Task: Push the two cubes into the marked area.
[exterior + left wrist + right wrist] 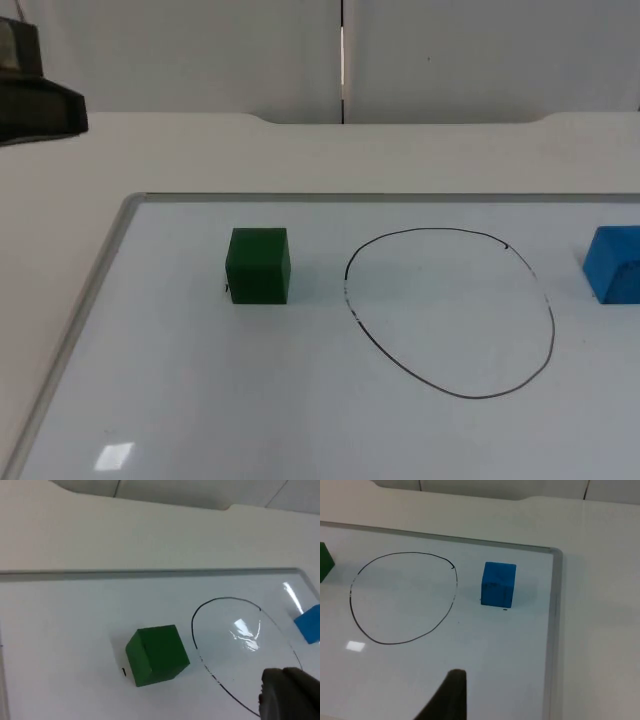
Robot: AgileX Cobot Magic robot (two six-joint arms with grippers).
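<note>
Glossy white whiteboard (200, 400) with a thin grey metal frame lies flat on the white table (300, 150) and spreads out nearest the top camera. Drawn on it in black marker is a rough oval outline (450, 312), the marked area, with nothing inside it. Just left of the outline, apart from the line, sits a dark green cube (259, 265). Right of the outline, also outside it, sits a bright blue cube (615, 264), near the board's right frame. Neither cube has been pushed in yet. From the left wrist camera, the left gripper (287, 695) hangs above the board, off to the side of the green cube (157, 655) and touching nothing; whether its fingers are apart or together cannot be told. From the right wrist camera, the right gripper (447, 697) hovers above the board, well apart from the blue cube (498, 584), and its finger spacing cannot be told either. Beyond the board, the table ends at a grey partition wall (450, 50). Judging ahead, an off-centre push could spin a cube past the outline, and the smooth board may let it slide too far.
</note>
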